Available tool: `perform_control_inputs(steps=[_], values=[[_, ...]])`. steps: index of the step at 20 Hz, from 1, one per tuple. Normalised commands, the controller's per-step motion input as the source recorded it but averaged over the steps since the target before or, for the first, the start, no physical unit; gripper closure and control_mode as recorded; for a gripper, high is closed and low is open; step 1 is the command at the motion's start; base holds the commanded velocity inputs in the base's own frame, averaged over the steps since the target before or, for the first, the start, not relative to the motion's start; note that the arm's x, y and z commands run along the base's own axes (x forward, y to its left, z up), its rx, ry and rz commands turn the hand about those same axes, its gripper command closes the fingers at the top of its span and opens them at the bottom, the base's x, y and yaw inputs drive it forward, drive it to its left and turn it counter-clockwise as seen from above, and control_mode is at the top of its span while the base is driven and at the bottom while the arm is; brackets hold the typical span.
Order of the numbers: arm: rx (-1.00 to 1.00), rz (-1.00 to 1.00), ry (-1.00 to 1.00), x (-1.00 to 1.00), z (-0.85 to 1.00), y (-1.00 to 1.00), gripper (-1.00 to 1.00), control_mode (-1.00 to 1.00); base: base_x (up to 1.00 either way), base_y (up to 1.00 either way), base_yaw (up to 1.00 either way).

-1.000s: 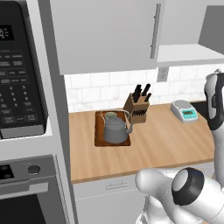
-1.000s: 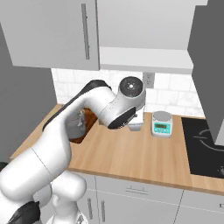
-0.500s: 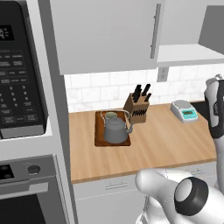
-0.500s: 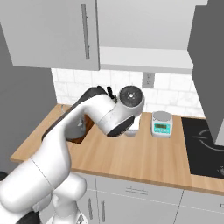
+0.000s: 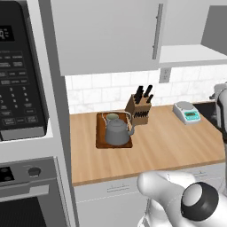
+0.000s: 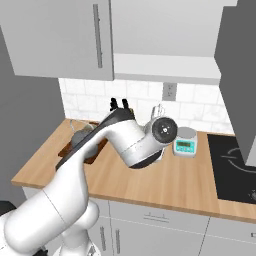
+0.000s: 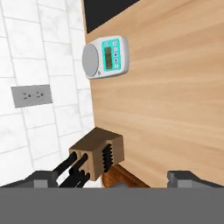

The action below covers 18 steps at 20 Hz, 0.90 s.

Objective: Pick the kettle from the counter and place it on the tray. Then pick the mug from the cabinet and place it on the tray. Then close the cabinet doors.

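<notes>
Kettle [image 5: 116, 131] and mug [image 5: 111, 117] are sitting on tray [image 5: 101, 142]; gripper [image 7: 111, 178] released, empty. Next: closing cabinet doors [image 5: 108, 33].

Kettle [image 5: 117, 133] and mug [image 5: 111, 118] on tray [image 5: 101, 143]

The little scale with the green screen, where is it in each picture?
Left base view: the scale sits far right, to the right of the knife block.
Right base view: the scale is a bit right of the middle, just left of the black cooktop.
Hand view: the scale is near the top, turned sideways by the tiled wall.
Shared landmark: the wall outlet on the tiles close to the scale.
</notes>
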Motion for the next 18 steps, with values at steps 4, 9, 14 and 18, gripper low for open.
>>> perform_control_inputs(steps=[4,9,14,18], values=[[0.18,0.00,-0.07,0.00,-0.06,-0.06,-1.00,-1.00,0.00,0.00,0.00],[0.22,0.01,-0.09,0.00,-0.17,-0.13,-1.00,-1.00,0.00,0.00,0.00],[0.27,0.05,-0.20,0.09,-0.06,-0.20,-1.00,-1.00,0.00,0.00,0.00],[0.29,0.03,-0.39,0.08,0.20,-0.49,-1.00,-1.00,0.00,0.00,0.00]])
